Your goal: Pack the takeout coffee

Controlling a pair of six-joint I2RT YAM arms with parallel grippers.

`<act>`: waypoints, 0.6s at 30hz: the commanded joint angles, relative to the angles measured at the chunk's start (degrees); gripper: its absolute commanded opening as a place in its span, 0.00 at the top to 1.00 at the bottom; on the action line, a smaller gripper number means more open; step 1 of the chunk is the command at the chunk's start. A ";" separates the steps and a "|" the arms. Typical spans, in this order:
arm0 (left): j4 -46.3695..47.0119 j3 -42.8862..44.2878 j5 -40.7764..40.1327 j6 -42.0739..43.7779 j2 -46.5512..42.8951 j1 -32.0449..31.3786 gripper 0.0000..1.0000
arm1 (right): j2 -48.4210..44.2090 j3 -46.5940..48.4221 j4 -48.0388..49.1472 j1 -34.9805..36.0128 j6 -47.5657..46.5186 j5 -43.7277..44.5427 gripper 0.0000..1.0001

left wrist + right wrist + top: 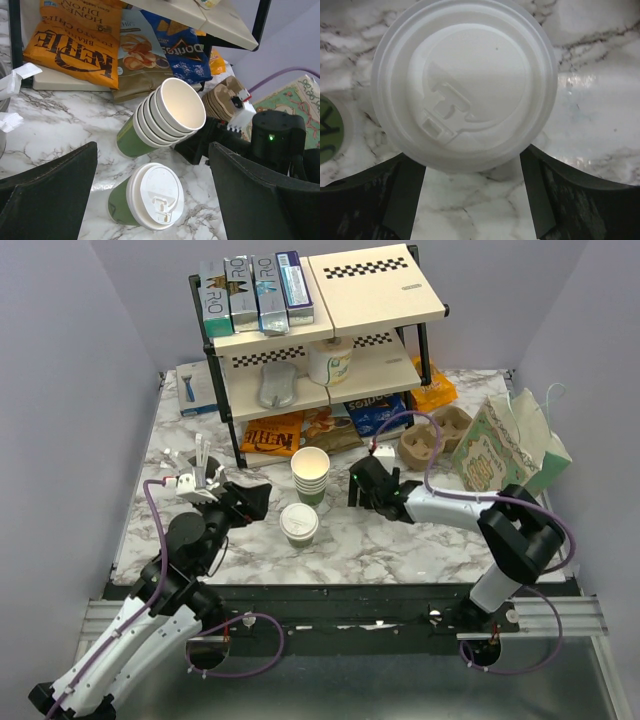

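The takeout coffee [299,523] stands upright on the marble table, its green side and white lid [155,196] lying between my left fingers in the left wrist view. My left gripper [260,502] hovers open just left of it, not touching. My right gripper [340,498] reaches in from the right, beside the base of the stack of lidless cups [311,475]. In the right wrist view the lid [465,85] fills the frame just ahead of the right gripper [472,175]. Its jaws stand apart with bare marble between them.
A brown cup carrier [437,435] and a patterned paper bag [505,445] sit at the right rear. A two-tier shelf [320,350] stands behind the cups, with chip bags [272,433] under it. The stack [165,117] leans close behind the coffee.
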 commanded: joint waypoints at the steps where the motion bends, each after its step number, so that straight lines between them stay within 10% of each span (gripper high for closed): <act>1: -2.13 3.12 -1.59 0.06 0.44 -0.08 0.01 | 4.87 5.89 4.89 -2.12 -3.75 0.27 0.18; 18: -3.98 7.34 -0.80 1.81 2.20 -0.08 0.01 | -25.95 -7.11 -8.38 -2.30 -8.49 -1.34 0.02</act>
